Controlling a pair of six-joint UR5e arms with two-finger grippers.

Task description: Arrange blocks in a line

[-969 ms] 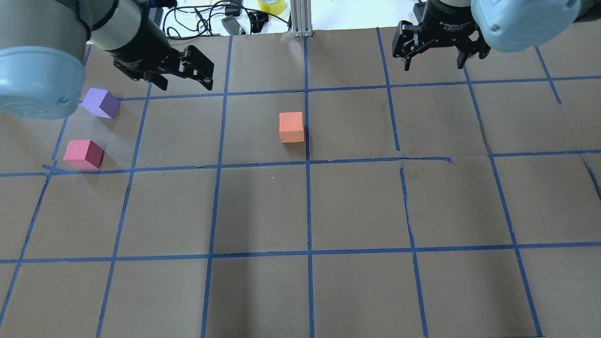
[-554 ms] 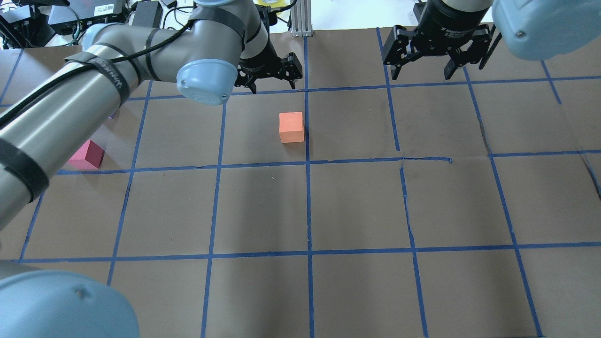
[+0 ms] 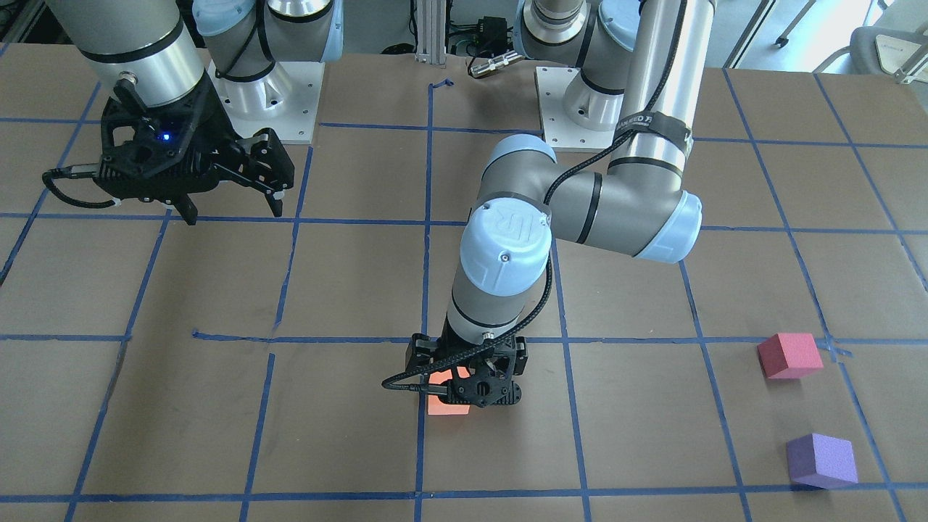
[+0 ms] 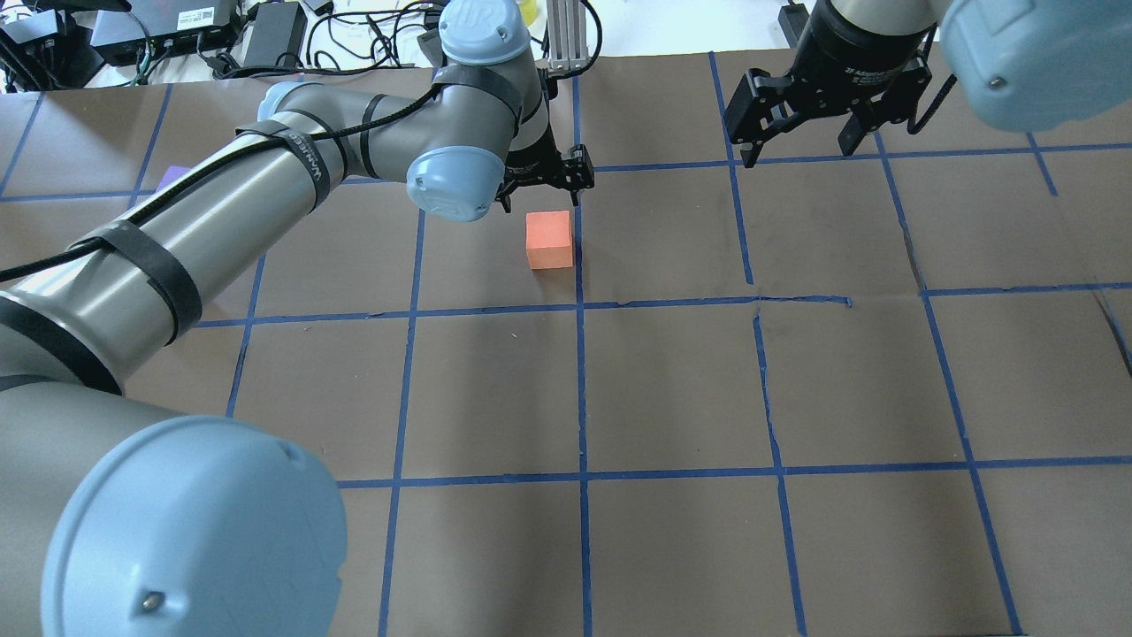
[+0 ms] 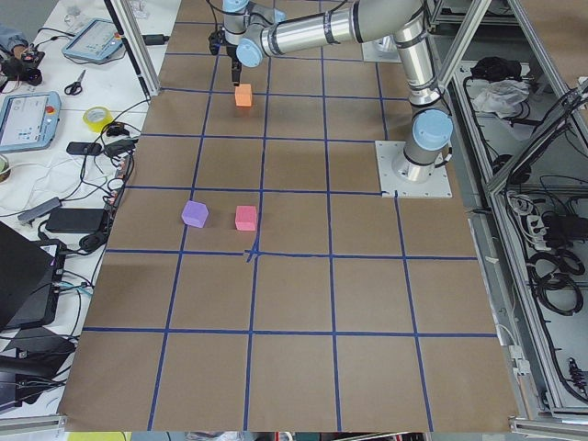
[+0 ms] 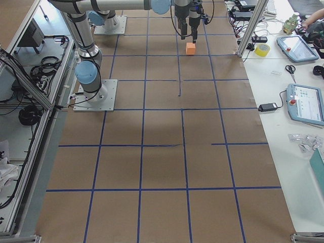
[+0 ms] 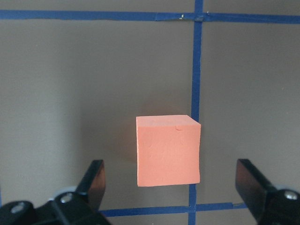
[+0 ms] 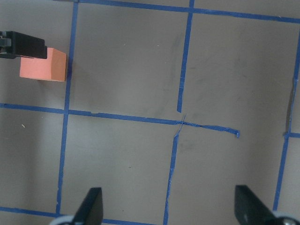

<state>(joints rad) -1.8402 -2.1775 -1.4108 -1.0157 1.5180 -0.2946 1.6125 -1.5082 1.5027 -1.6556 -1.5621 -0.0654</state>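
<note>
The left gripper [image 3: 467,377] has swung in from the upper left of the overhead frame, where it hung near the purple block [image 3: 821,460] a second ago, and now sits over the orange block [image 4: 549,239] in the upper middle of that frame. The right gripper [image 4: 800,146] has barely shifted and stays at the upper right. The left jaws are spread wide: in the left wrist view one stands at the lower left and one at the lower right, with the orange block between them and a clear gap on each side. The right jaws are also spread apart and hold nothing, with only brown surface [image 4: 672,389] and blue tape [image 4: 581,389] between them. The orange block rests flat on the surface, just left of the vertical tape line that runs down the middle of the overhead frame, its right edge close beside the tape. In the front-facing view the red block [image 3: 789,355] sits at the lower right beside a tape crossing, and the purple block lies near it, lower in the frame. Both are well apart from the orange block. In the overhead view the left arm hides the red block and leaves only a sliver of the purple one showing.
</note>
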